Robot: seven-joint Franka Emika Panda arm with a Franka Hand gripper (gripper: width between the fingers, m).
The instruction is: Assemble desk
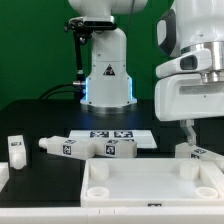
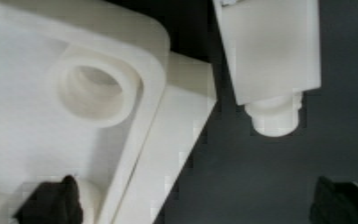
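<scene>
One leg (image 2: 274, 55) lies just below the open hand (image 2: 202, 203).

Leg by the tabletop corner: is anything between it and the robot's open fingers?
Nothing that I can see. The open gripper hangs above the leg, which lies just beside the tabletop corner. Nothing sits in the gap between them.

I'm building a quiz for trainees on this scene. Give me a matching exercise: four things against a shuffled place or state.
Things:
1 tabletop panel
2 marker board
3 gripper
4 lone leg

Places or states:
A at the exterior view's left edge
B jaws open, empty
C nearest the camera in the exterior view
D flat, just beyond the lying legs

Pairs: 1-C, 2-D, 3-B, 4-A
</scene>
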